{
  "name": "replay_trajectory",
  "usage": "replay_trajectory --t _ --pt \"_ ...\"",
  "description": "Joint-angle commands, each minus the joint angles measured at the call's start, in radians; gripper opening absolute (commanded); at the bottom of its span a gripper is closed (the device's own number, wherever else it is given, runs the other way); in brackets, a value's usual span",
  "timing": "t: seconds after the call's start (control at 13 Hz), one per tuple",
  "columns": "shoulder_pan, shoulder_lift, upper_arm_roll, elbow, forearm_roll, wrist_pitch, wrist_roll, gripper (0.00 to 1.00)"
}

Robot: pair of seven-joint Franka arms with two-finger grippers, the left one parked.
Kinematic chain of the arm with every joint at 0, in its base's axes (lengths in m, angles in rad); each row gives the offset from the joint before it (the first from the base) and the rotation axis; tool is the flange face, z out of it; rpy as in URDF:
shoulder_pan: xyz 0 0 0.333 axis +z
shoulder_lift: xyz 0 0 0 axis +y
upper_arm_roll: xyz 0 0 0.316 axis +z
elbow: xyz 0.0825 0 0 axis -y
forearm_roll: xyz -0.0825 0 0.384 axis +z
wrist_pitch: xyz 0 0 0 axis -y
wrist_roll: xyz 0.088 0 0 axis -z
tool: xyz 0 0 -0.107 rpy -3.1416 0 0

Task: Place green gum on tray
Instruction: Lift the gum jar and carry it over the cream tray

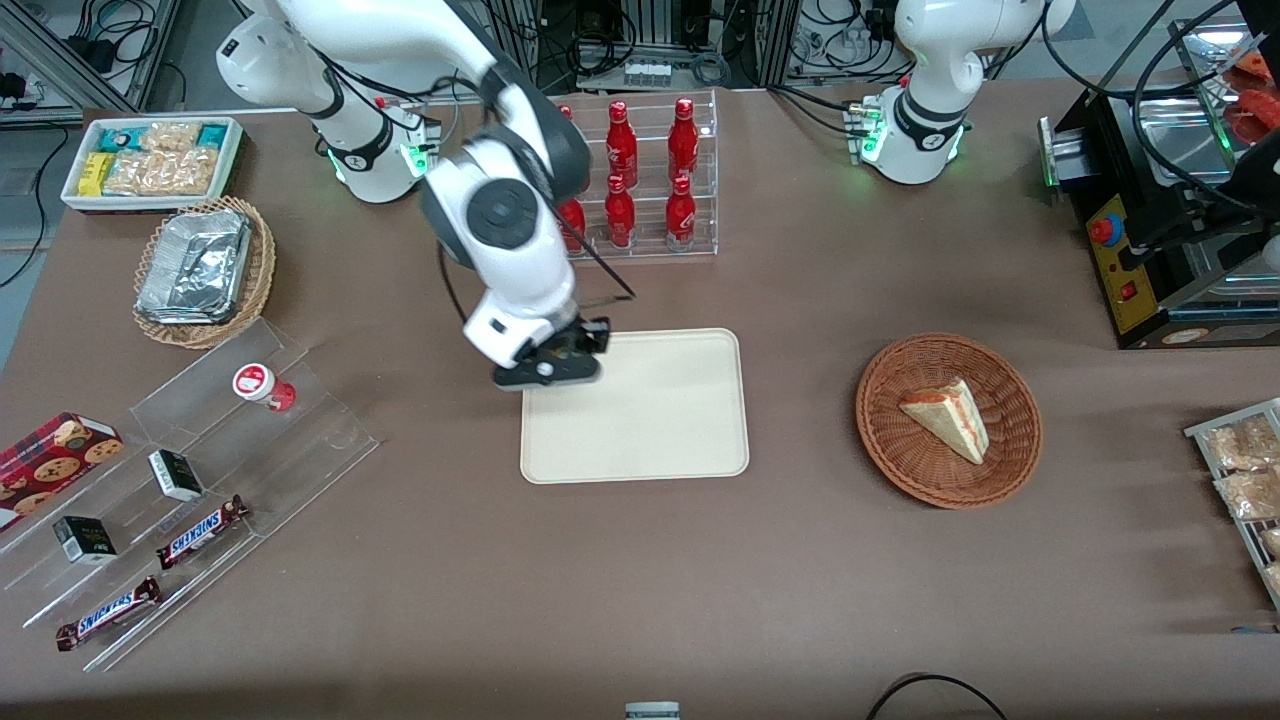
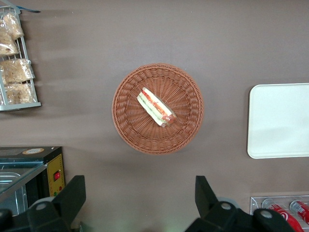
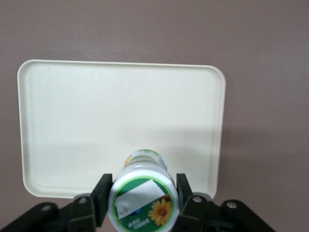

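My right gripper (image 3: 143, 193) is shut on the green gum (image 3: 143, 195), a small bottle with a white lid bearing a green mark and a sunflower. The black fingers (image 3: 102, 191) press against both sides of the lid. Below the bottle lies the cream tray (image 3: 87, 111), and the bottle hangs over the tray's rim. In the front view the gripper (image 1: 552, 368) hovers at the tray's (image 1: 660, 420) corner toward the working arm's end; the gum is hidden there by the hand.
A rack of red cola bottles (image 1: 650, 190) stands farther from the front camera than the tray. A wicker basket with a sandwich (image 1: 948, 418) lies toward the parked arm's end. A clear stepped stand holds a red-labelled bottle (image 1: 262, 386), Snickers bars (image 1: 200, 532) and small boxes.
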Motion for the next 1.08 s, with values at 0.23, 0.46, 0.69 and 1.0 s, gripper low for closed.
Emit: replay_trajectory --t 0.23,0.46,0.69,1.0 --pt "0.051 0.192 -0.013 0.102 0.036 0.148 0.051 0.0" --pt "0.06 0.23 -0.013 0.102 0.038 0.172 0.053 0.0" --pt "0.079 0.259 -0.012 0.099 0.04 0.198 0.053 0.0" --pt "0.09 0.275 -0.012 0.098 0.041 0.202 0.053 0.03"
